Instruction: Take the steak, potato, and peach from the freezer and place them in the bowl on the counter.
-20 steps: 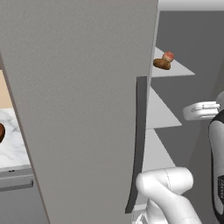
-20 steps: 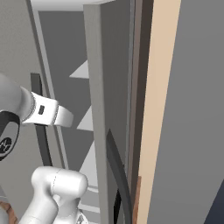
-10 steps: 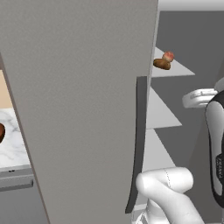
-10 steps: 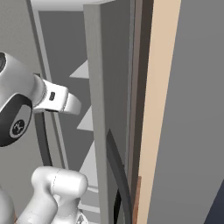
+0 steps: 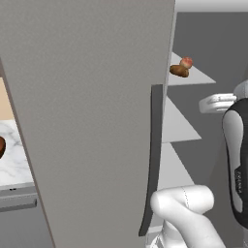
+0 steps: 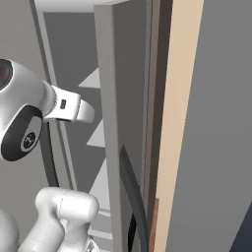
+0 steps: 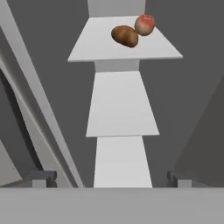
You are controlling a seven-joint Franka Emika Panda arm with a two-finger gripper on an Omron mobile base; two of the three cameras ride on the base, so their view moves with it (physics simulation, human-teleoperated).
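In the left base view, the freezer (image 5: 87, 116) door stands open; the potato (image 5: 178, 71) and the peach (image 5: 186, 62) are seen at 1 o'clock on an upper shelf, the bowl (image 5: 1, 147) at 9 o'clock. In the hand view, the gripper (image 7: 111, 178) is spread wide and empty; nothing is judged moved yet

Inside the freezer (image 5: 213, 121), the potato (image 7: 125, 36) and the peach (image 7: 145, 24) are sitting side by side, touching, on its top shelf (image 7: 100, 46). Two more shelves are lying below that one. The freezer's door (image 5: 92, 111) is standing swung out to its right, and the counter (image 5: 14, 160) is lying left of that door.
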